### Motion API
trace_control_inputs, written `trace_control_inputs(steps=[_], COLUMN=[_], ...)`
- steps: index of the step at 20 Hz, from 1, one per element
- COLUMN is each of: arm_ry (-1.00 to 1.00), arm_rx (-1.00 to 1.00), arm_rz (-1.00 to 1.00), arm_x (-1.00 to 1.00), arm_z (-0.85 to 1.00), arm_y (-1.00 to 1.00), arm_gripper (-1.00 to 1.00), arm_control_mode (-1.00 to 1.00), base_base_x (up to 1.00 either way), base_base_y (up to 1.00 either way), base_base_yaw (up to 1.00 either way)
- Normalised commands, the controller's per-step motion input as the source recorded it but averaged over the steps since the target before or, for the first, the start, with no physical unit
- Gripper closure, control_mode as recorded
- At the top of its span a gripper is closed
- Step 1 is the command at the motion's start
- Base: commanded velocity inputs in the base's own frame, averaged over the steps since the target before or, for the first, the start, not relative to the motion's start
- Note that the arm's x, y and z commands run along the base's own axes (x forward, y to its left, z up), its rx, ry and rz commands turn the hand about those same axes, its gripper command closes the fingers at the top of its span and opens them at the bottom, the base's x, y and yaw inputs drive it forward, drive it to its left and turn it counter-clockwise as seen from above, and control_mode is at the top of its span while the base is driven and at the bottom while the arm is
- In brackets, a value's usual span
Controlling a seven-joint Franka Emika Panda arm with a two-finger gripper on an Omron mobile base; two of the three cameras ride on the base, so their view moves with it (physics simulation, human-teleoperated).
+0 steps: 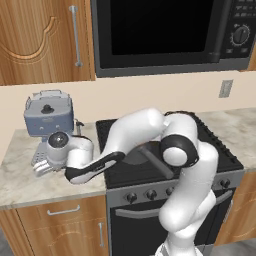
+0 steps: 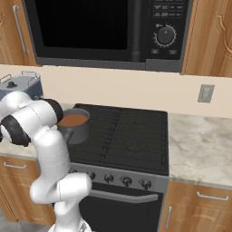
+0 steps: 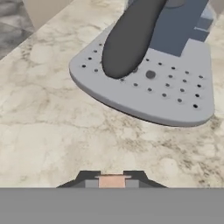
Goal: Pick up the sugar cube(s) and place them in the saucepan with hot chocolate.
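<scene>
Now sugar cube (image 3: 112,180) between tool (image 3: 112,181) fingertips

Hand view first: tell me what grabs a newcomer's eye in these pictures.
In the hand view, a tan sugar cube sits pinched in the shut claw over the marble counter, just short of the espresso machine's perforated grey tray. From the right base view, the saucepan of brown chocolate waits on the stove.

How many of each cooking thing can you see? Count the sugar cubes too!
Sugar cube: 1, pinched in the gripper
Saucepan: 1
Espresso machine: 1
Microwave: 1
Stove: 1
Total: 5
</scene>
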Motion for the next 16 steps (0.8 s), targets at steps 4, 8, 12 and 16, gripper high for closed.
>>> trace_control_inputs(steps=[4,8,12,16], arm_ry=[0.00,0.01,0.00,0.01], arm_rx=[0.00,0.00,0.00,0.00], arm_rz=[0.00,0.00,0.00,0.00], arm_x=[-0.47,-0.68,-0.54,-0.23], arm_z=[0.62,0.32,0.35,0.61], arm_y=[-0.34,-0.36,-0.35,-0.50], arm_gripper=[1.00,1.00,1.00,1.00], arm_control_mode=[-1.00,-1.00,-1.00,-1.00], base_base_x=[0.00,0.00,0.00,0.00], base_base_y=[0.00,0.00,0.00,0.00], base_base_yaw=[0.00,0.00,0.00,0.00])
